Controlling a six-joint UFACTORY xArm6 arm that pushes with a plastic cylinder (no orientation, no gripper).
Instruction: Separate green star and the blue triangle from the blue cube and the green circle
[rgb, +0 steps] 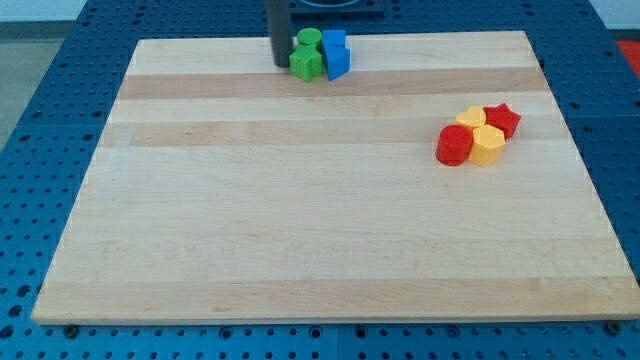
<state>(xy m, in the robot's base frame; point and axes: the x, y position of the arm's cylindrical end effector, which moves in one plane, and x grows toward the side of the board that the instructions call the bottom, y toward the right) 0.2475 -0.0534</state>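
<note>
Touching green star (305, 64) is my tip (281, 64), no pincer visible, red-yellow cluster (477, 135) well apart.

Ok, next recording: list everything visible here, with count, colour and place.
Green blocks: two, green, the view's top edge, touching; shapes unclear.
Blue blocks: blue, count unclear, just right of the green ones, touching them.
Red blocks: two, red, the view's right, in a tight cluster.
Yellow blocks: two, yellow, same cluster, between the reds.
Board: one, pale wood.
Table: one, blue, perforated, around the board.
My tip: one dark rod, just left of the green blocks.
</note>
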